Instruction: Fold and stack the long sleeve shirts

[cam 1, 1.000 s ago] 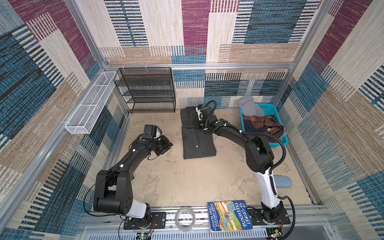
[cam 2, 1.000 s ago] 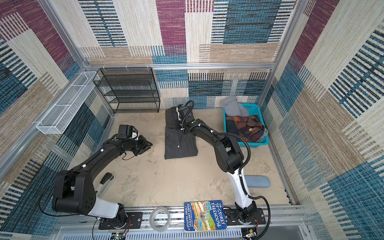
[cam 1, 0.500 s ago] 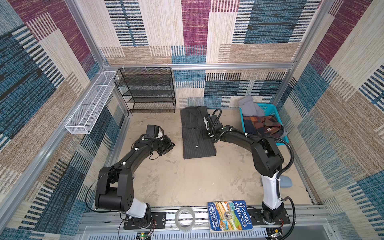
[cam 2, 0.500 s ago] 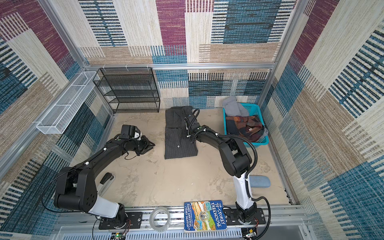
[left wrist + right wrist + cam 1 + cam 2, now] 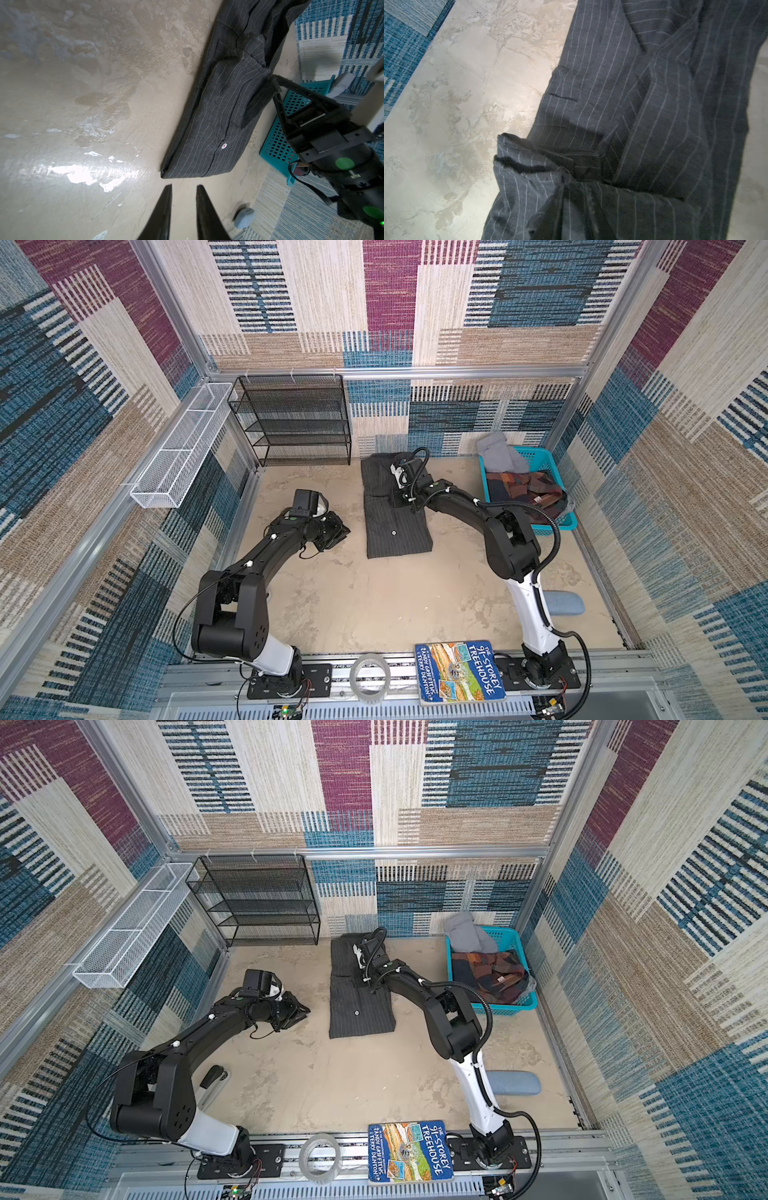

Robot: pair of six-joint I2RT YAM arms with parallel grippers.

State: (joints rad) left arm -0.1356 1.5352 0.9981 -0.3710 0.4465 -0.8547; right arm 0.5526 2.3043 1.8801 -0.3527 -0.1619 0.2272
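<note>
Charcoal pinstriped shirt [image 5: 386,549] lies folded into a long narrow strip at back centre of the worktop [image 5: 374,605]. Far short edge sits close to the foot of the back wall [image 5: 457,423]. Near short edge is straight and faces the open middle. One white button [image 5: 393,533] shows near that end.

Left long edge: a clean fold, flat on the surface. Right long edge: disturbed about mid-length, where the right tool [image 5: 405,501] pinches a bunched fold of cloth raised off the layer below. Its wrist view shows mostly gathered cloth; the fingers are hidden.

Left tool [image 5: 184,186] sits low over bare worktop just left of the shirt, apart from it. Its fingers are a little spread, with nothing between them.

Room:
- Front: wide bare surface from the near edge to the front rail [image 5: 332,674].
- Right: a strip between the shirt and the teal basket [image 5: 561,524], crossed by the right arm [image 5: 465,506].
- Back left: black mesh rack [image 5: 299,423] near the shirt's far corner, not touching.
</note>
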